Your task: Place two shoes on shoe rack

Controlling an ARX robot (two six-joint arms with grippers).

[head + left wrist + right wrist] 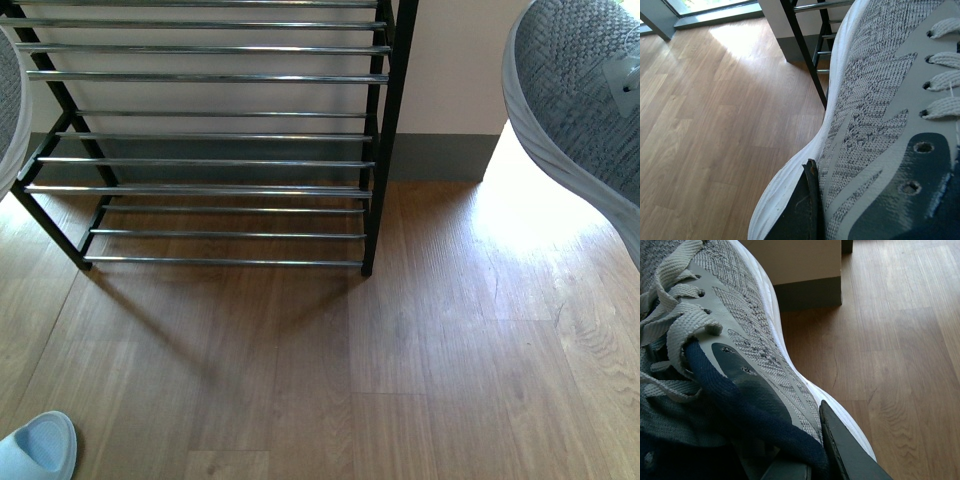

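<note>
Plainly the carrying step is in hand: both grey sneakers are up off the wooden floor (400,360) and neither has reached the shoe rack (200,189). The right-hand sneaker (585,90) hangs high at the right of the front view, well apart from the rack. Only a sliver of the left-hand sneaker (6,100) shows at the opposite edge, near the rack's left post. The left gripper (816,212) is clamped on its shoe's side wall, one dark finger pressed just above the white sole. The right gripper (827,450) grips its shoe the same way by the navy collar (the inner finger of each is hidden, presumably inside the shoe). To my eye the next move is to swing each sneaker inward over a tier and lower it level. The sole should rest across several chrome bars rather than slipping between them, and only then should the jaws release. None of the bars in view carries a shoe. The rack's black right upright stands between the right-hand sneaker and the shelves, and the tier above limits headroom, so the approach should come from the front. A light blue slide sandal (38,445) lies on the floor at the near left, well apart from the rack and in nobody's way
</note>
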